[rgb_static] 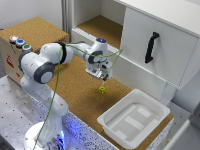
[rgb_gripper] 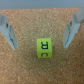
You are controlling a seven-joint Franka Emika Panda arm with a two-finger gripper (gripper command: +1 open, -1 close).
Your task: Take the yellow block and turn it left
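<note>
The yellow block is a tiny bright yellow cube resting on the cork table top, just below my gripper in the exterior view. My gripper hangs above it, open, with nothing between its fingers. In the wrist view the yellow block shows dark letter-like marks on its upper face and lies between the two fingers, closer to the one on the picture's right side. Neither finger touches the block.
A white tray stands on the table toward the exterior view's lower right. A white cabinet with a black handle and an open cork-lined shelf lies behind. A cork box with coloured buttons stands at the exterior view's left.
</note>
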